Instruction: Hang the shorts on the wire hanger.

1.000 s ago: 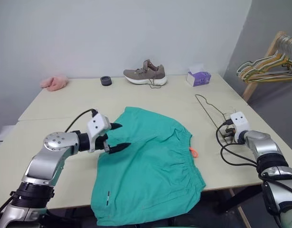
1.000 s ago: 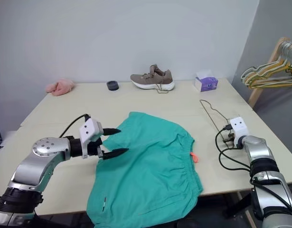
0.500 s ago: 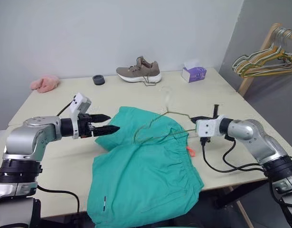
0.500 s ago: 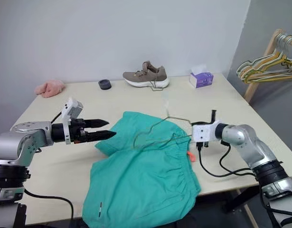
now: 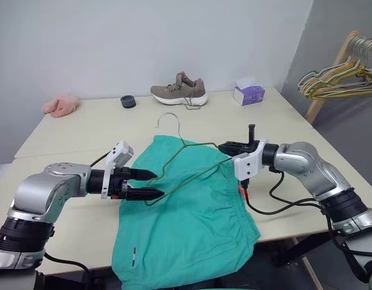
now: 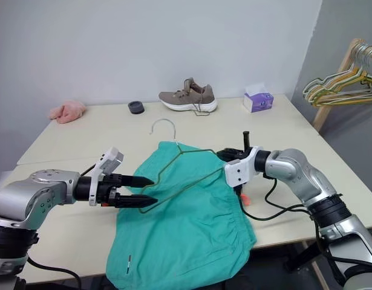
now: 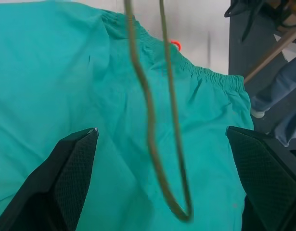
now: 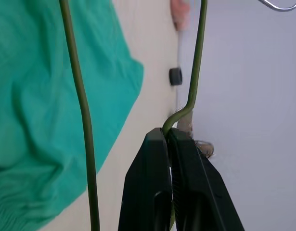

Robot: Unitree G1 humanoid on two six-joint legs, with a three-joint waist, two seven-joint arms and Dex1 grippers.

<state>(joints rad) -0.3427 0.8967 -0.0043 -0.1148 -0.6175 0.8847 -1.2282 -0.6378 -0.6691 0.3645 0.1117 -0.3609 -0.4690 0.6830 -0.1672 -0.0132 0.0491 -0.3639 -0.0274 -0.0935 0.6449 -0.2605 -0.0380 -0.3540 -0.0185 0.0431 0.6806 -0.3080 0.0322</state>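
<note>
The right gripper (image 6: 225, 154) is clenching one end of the wire hanger (image 6: 186, 172) and holding it in the air above the shorts (image 6: 186, 217), with its long axis running across the table (image 6: 71, 136) from the right gripper toward the left gripper (image 6: 146, 190) and its hook (image 6: 164, 125) pointing up and toward the far edge. The hanger's other, rounded end is hanging between the two spread fingers (image 7: 73, 168) of the left gripper, whose jaws are standing released and not touching the wire. The shorts are lying flat at the middle of the near edge of the table, with the waistband facing the right edge and the leg ends facing left, and their near side hanging slightly over the near edge.
</note>
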